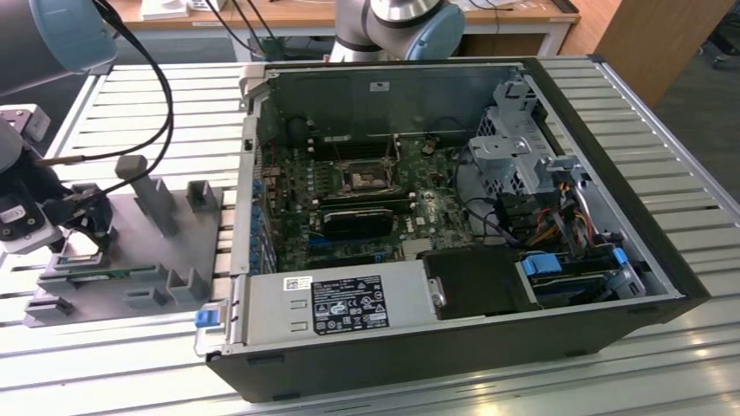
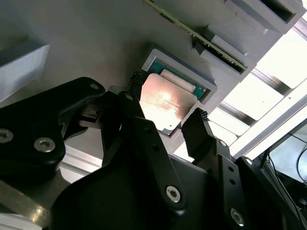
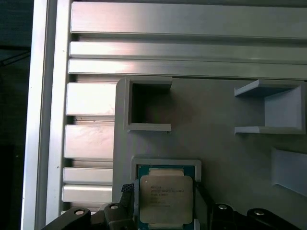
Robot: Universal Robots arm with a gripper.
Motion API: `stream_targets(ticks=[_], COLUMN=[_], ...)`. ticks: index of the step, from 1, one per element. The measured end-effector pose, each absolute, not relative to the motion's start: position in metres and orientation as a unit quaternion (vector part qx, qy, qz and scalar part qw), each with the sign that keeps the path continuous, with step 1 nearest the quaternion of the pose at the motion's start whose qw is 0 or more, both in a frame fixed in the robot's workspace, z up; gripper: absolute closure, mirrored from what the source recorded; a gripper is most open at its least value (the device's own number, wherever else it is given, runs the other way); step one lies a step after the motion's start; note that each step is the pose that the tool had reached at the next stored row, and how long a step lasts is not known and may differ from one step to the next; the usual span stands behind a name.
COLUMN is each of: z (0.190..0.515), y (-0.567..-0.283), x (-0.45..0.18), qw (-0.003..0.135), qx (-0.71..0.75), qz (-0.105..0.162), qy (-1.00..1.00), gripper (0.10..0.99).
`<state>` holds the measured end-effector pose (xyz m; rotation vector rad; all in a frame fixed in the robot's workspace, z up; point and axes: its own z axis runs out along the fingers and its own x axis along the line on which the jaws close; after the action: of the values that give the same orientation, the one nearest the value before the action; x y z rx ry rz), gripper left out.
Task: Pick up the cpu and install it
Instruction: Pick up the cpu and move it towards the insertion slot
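- The case and the fixture both rest on the slatted aluminium table (image 1: pixel 647 113), which spans most of the exterior view.
- An open black computer case (image 1: pixel 463 347) lies on its side across the centre and toward three o'clock, with its inside facing up.
- The robot arm (image 1: pixel 399 24) rises at twelve o'clock behind the case, and a blue-capped joint of it shows at about ten o'clock.
- A grey fixture plate (image 1: pixel 197 238) with upright blocks and open pockets sits at nine o'clock, just beside the case.
- A silver power supply (image 1: pixel 335 303) fills the case's six o'clock edge.
- The green motherboard (image 1: pixel 445 212) lies flat in the middle of the case.
- The gripper (image 2: pixel 168 97) hangs over the plate's ten o'clock corner, well apart from the case.
- The metal-framed cpu socket (image 1: pixel 367 176) sits on the motherboard toward twelve o'clock.
- A raised square pocket (image 3: pixel 165 163) on the plate lies directly under the gripper.
- The cpu (image 3: pixel 165 199), with its silver top facing up, is at that pocket. I cannot tell whether it is raised off the pocket floor.
- One black fingertip (image 2: pixel 136 81) is by one edge of the cpu and the other is by the opposite edge, but the gripper is open around the chip.
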<state>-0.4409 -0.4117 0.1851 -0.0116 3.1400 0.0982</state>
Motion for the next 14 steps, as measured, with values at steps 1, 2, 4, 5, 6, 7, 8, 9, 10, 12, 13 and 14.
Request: stream_targets(ticks=[1,2,4,5,6,7,8,9,10,12,13,14], z=[0.185,0.185,0.185,0.185,0.185,0.186,0.186,0.187,0.188,0.192,0.193,0.195], y=[-0.412,-0.412,-0.412,-0.412,-0.412,-0.412,-0.412,-0.412,-0.412,-0.412,-0.412,-0.412], x=[-0.441,-0.441,-0.441,-0.441,-0.441,-0.441,-0.441,-0.441,-0.441,-0.441,-0.441,-0.441], qw=[0.0,0.0,0.0,0.0,0.0,0.0,0.0,0.0,0.0,0.0,0.0,0.0], qx=[-0.004,-0.004,-0.004,-0.004,-0.004,-0.004,-0.004,-0.004,-0.004,-0.004,-0.004,-0.004], qz=[0.031,0.031,0.031,0.031,0.031,0.031,0.031,0.031,0.031,0.031,0.031,0.031], qy=[1.0,1.0,1.0,1.0,1.0,1.0,1.0,1.0,1.0,1.0,1.0,1.0], gripper=[0.475,0.475,0.49,0.549,0.553,0.553,0.553,0.553,0.553,0.553,0.553,0.553])
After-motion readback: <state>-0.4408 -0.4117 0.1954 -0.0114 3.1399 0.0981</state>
